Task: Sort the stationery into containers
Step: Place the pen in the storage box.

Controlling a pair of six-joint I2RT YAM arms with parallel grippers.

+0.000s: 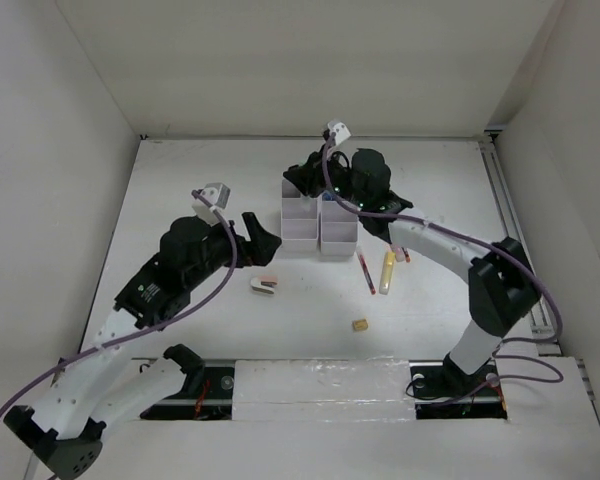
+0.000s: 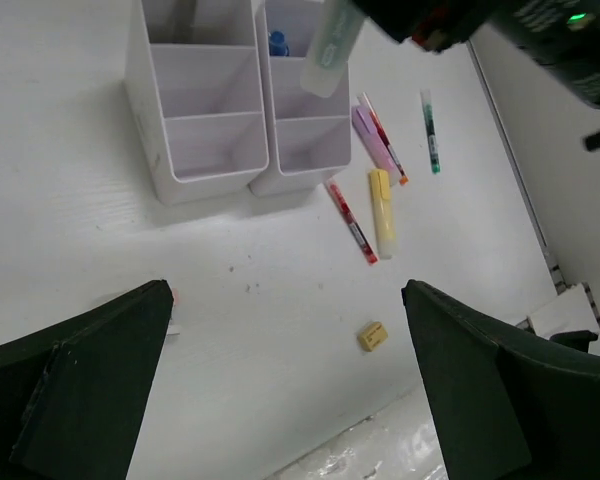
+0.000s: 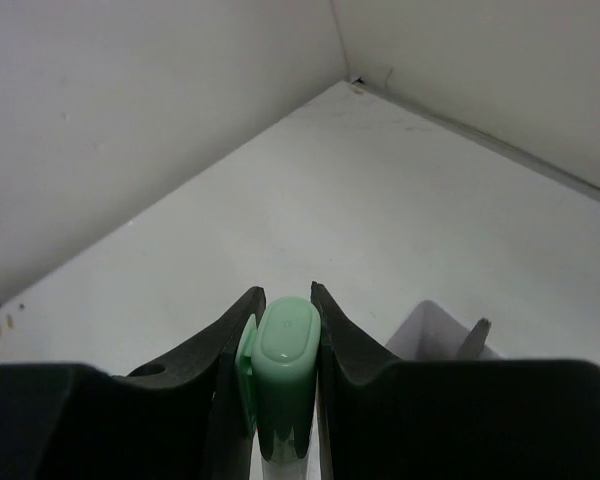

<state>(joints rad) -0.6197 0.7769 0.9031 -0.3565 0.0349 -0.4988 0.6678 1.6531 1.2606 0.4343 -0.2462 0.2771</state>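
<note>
The left claw [image 2: 285, 295] hangs wide open over the table [image 1: 180, 180] and holds nothing, its two dark fingers [image 2: 90, 380] set far apart. Close by it lies the white and pink stapler [image 1: 264, 286], near the front of the organisers but not touching them.

The two white organisers [image 2: 200, 150] stand side by side with their long walls together, three compartments each. A blue cap [image 2: 277, 43] shows in the far compartment of the right one.

Above them is the right claw [image 3: 285, 292], closed tight on a green-capped marker [image 3: 285, 345] with a finger pressed to each side of the cap. The marker is tilted and its pale barrel hangs down over the left organiser. I cannot tell which compartment it is over.

On the table to the right of the organisers lie a red pen [image 2: 350, 220] and, just beside it, a yellow highlighter [image 2: 382, 212]. Further back, a pink highlighter [image 2: 368, 135] lies against a second red pen [image 2: 383, 140]. A green pen [image 2: 432, 130] lies a little apart to their right. The tan eraser [image 2: 372, 336] lies alone, nearer the arms and well apart from the rest.
</note>
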